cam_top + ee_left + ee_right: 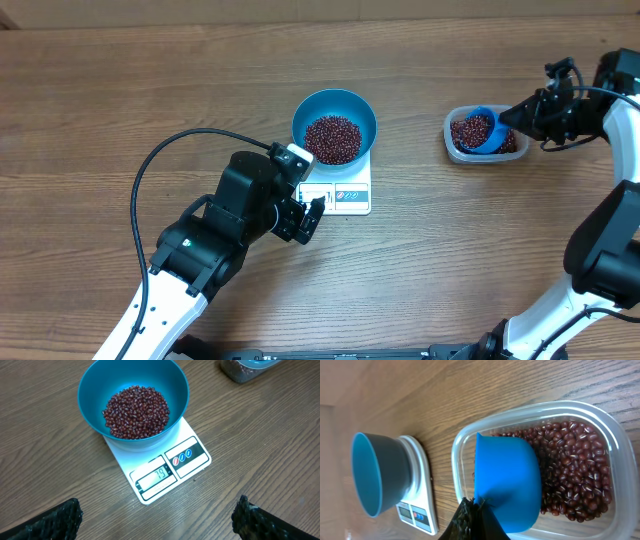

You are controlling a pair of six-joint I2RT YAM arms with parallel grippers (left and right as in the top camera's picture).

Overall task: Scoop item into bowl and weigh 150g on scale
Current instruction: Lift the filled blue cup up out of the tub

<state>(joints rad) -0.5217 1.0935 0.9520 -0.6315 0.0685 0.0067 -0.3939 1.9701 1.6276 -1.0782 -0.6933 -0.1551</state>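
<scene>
Beans [136, 412] sat in a loose heap at the bottom of the blue bowl [100, 390]. They covered the floor and left the upper walls bare. Bowl stood on the white scale [170, 467], over its back part and wider than the platform. The front strip with display and labels stuck out clear of it. Display read 79 in the left wrist view. Scale lay flat on the wood table [150, 80], roughly mid-table.

Left gripper [157, 527] hovered near the scale's front, on the display side. Jaws were spread wide, with one fingertip [57, 520] at each bottom corner of its own view. Nothing between them but bare table. No contact with scale or bowl.

Off to the right, well apart from the scale, a clear plastic tub [460, 445] sat on the table with more of the same beans inside. A small blue scoop [507, 482] was down in the tub, rounded back toward the wrist camera, beans lying beside it. Couldn't tell whether the cup had any load in it.

Right gripper [512, 118] was clamped fully closed on the scoop at its handle end. The handle itself was hidden behind the dark fingers. Arm reached in from the right edge of the table.
</scene>
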